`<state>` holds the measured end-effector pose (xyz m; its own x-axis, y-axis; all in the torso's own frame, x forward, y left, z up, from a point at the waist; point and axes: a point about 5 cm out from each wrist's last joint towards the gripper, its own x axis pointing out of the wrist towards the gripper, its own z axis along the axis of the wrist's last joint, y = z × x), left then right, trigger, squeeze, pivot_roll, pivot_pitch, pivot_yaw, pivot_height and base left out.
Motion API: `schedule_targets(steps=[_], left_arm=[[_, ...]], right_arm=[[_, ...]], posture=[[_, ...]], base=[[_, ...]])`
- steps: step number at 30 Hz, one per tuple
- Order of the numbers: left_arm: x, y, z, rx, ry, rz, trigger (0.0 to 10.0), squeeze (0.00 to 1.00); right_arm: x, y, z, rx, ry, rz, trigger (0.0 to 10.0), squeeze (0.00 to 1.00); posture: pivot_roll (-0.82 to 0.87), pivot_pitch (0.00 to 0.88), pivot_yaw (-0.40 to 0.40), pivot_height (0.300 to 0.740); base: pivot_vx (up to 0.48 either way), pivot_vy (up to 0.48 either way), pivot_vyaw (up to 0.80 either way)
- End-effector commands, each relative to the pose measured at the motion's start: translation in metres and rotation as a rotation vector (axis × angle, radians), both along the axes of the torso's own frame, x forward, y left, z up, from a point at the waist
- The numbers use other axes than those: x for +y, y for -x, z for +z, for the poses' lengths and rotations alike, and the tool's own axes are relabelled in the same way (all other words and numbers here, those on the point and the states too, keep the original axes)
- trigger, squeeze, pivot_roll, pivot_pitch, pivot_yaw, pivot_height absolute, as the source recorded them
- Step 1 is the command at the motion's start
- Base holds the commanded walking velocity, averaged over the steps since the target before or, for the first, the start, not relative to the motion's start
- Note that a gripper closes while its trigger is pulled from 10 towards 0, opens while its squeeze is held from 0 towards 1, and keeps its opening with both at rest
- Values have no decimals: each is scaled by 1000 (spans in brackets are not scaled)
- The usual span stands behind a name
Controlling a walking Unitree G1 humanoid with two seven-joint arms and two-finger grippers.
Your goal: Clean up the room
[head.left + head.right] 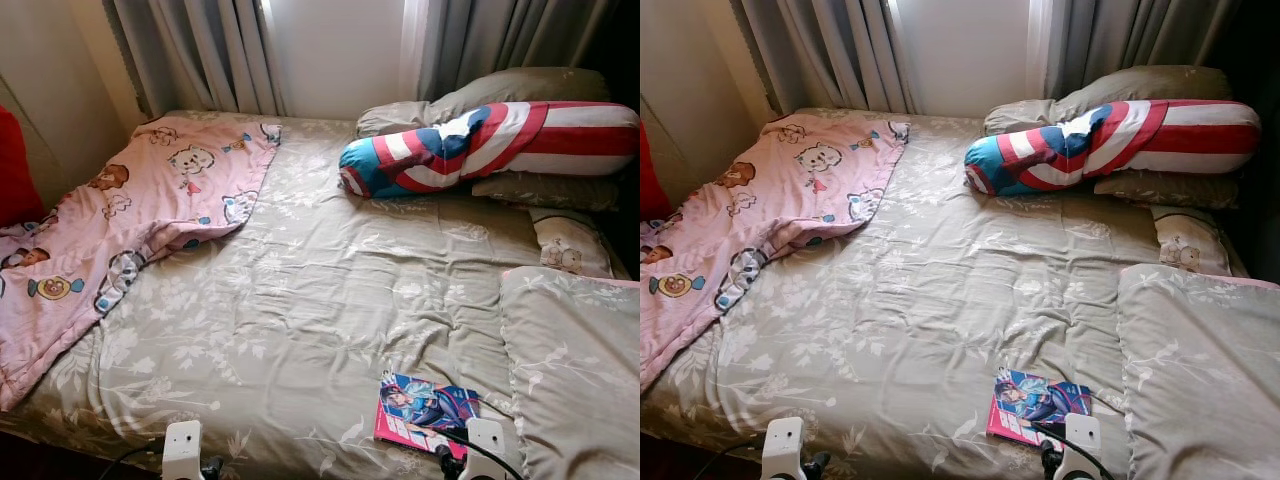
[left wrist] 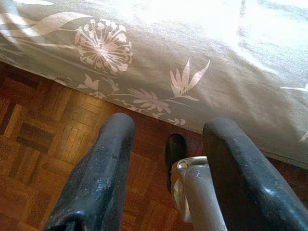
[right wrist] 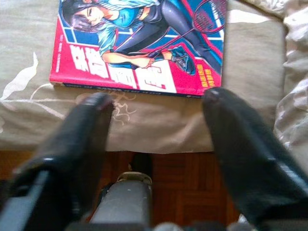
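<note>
Tidying looks barely begun. The comic book [image 3: 139,45] lies at the bed's [image 1: 300,300] front edge, untouched. The right end effector [image 3: 154,108] hangs spread just before it; the left end effector [image 2: 168,139] hangs spread by the bed's edge. The pink blanket [image 1: 120,220] lies rumpled.

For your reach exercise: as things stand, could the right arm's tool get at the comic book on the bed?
Probably yes. The right tool is open, just short of the comic book, which lies flat near the bed's edge with nothing between them.

White wrist housings [image 1: 182,447], black cable looped over right one. Two long matte-black scuffed fingers [image 2: 98,173] per tool; silver leg below.
</note>
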<state>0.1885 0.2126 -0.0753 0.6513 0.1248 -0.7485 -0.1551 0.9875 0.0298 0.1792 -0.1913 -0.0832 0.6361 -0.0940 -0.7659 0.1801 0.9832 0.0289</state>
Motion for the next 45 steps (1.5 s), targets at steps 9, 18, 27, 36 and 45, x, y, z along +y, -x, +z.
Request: schedule_targets(steps=[9, 18, 27, 36, 45], left_arm=[[0, 6, -3, 25, 7, -7, 10000, 0], [0, 6, -3, 34, 8, -17, 10000, 0], [1, 5, -3, 33, 3, -31, 10000, 0], [2, 6, -3, 38, -9, -58, 10000, 0], [2, 7, -3, 40, -9, -59, 10000, 0]], right_arm=[[5, 5, -3, 28, -14, 17, 10000, 0], [8, 4, -3, 18, -14, 48, 10000, 0], [7, 5, -4, 27, -27, 25, 10000, 0], [9, 5, -4, 30, -40, 17, 10000, 0], [10, 5, -4, 26, -47, 11, 10000, 0]], posture=[[2, 13, 18, 740], [2, 10, 19, 740], [3, 3, 22, 740], [1, 12, 24, 740], [1, 22, 28, 740]], base=[[0, 0, 0], [0, 190, 356], [0, 449, 0], [0, 450, 0], [0, 447, 0]])
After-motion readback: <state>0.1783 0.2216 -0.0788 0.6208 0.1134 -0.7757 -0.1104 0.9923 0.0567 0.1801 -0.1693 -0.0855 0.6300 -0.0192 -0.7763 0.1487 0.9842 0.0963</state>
